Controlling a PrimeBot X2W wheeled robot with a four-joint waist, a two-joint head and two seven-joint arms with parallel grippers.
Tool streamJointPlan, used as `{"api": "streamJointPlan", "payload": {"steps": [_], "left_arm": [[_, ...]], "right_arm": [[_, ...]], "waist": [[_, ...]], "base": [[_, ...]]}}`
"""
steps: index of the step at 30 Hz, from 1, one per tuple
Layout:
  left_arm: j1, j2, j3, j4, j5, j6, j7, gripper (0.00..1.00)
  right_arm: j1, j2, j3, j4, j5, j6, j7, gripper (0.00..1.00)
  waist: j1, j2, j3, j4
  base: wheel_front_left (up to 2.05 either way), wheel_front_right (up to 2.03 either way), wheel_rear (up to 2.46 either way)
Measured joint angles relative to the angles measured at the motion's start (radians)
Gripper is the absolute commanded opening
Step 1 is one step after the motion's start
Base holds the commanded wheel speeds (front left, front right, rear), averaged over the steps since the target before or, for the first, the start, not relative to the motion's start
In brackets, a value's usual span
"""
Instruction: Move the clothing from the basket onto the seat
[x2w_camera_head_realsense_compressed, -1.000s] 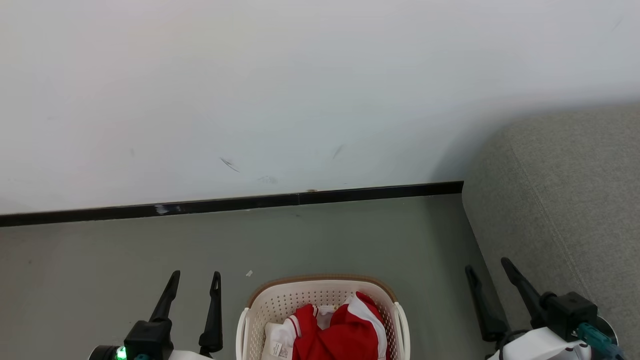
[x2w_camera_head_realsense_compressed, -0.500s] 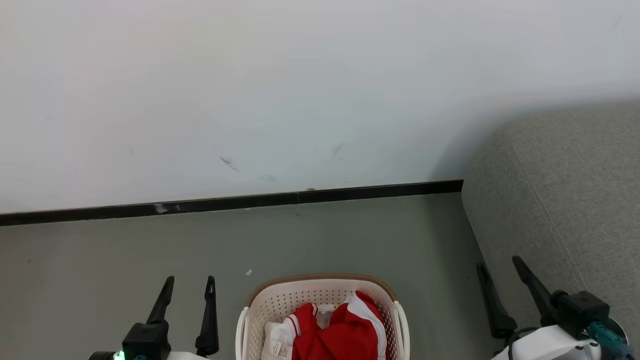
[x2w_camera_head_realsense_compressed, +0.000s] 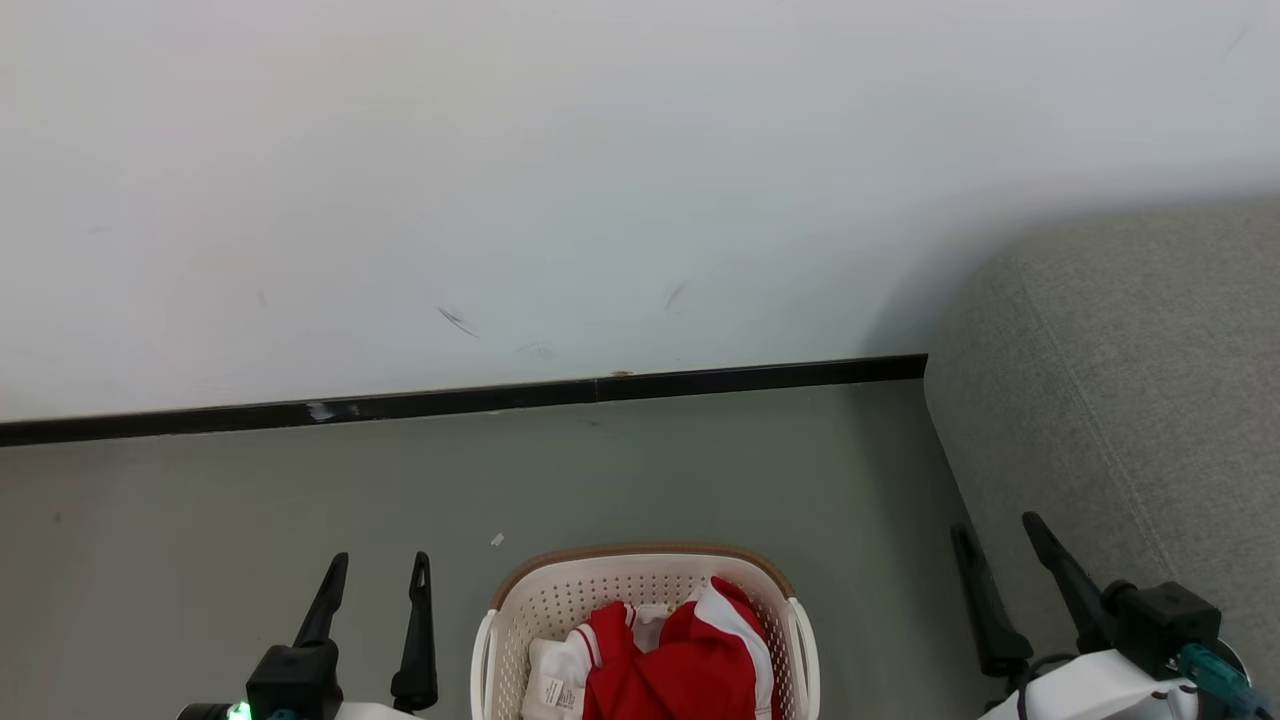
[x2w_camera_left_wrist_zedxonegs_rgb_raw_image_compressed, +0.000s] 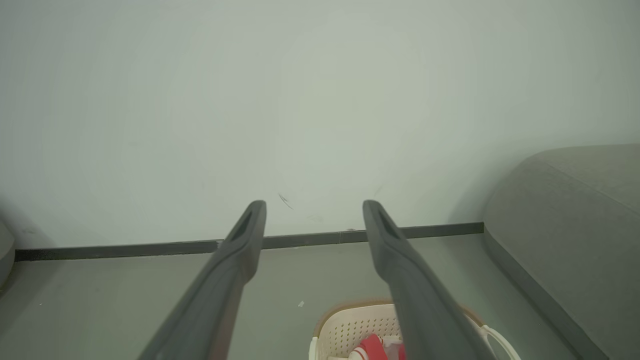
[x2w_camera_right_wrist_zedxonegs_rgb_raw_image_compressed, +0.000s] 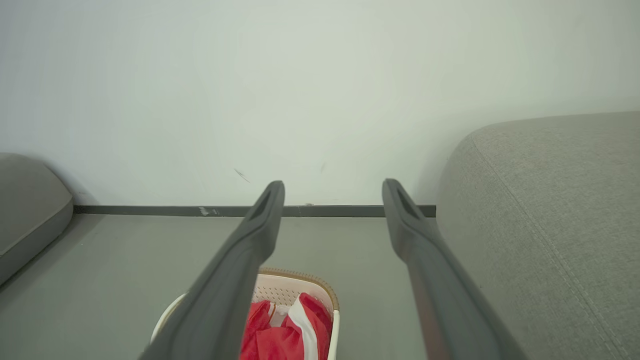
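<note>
One white wall (x2w_camera_head_realsense_compressed: 600, 180) filled the background and met one grey floor (x2w_camera_head_realsense_compressed: 250, 500) along a single dark skirting strip (x2w_camera_head_realsense_compressed: 450, 402). One large grey seat (x2w_camera_head_realsense_compressed: 1130, 400) stood at the robot's right. One cream basket (x2w_camera_head_realsense_compressed: 640, 552) sat on the floor between the two grippers, near the seat but apart from it. Inside it lay one heap of red-and-white clothing (x2w_camera_head_realsense_compressed: 690, 665); the number of garments could not be told. The left gripper (x2w_camera_head_realsense_compressed: 382, 558) and the right gripper (x2w_camera_head_realsense_compressed: 995, 524) each hovered with two fingers spread wide, holding nothing. One tiny white scrap (x2w_camera_head_realsense_compressed: 497, 540) lay on the floor just beyond the basket.
</note>
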Motion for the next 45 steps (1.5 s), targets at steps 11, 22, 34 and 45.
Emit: {"api": "streamJointPlan", "payload": {"steps": [11, 22, 34, 45], "left_arm": [[-0.033, 0.005, -0.024, 0.033, 0.027, -0.013, 0.0, 1.0], [-0.105, 0.01, -0.087, 0.087, 0.064, -0.058, 0.0, 1.0], [-0.169, 0.015, -0.147, 0.2, 0.109, -0.099, -0.003, 1.0], [-0.257, 0.015, -0.206, 0.283, 0.169, -0.125, -0.003, 1.0]], "right_arm": [[-0.002, 0.001, 0.0, -0.01, 0.007, 0.0, 0.0, 1.0], [-0.002, 0.002, -0.049, -0.036, 0.017, 0.0, 0.0, 1.0], [-0.001, 0.003, -0.134, -0.102, 0.017, 0.0, 0.0, 1.0], [-0.016, 0.004, -0.14, -0.156, 0.034, 0.0, 0.0, 1.0]], "waist": [[0.0, 0.0001, 0.024, -0.004], [0.0, 0.0, 0.071, -0.018], [-0.0001, 0.0, 0.149, -0.05], [-0.0001, 0.0, 0.245, -0.094]], "base": [[0.0, 0.0, 0.0], [0.0, 0.0, 0.0], [0.0, 0.0, 0.0], [0.0, 0.0, 0.0]]}}
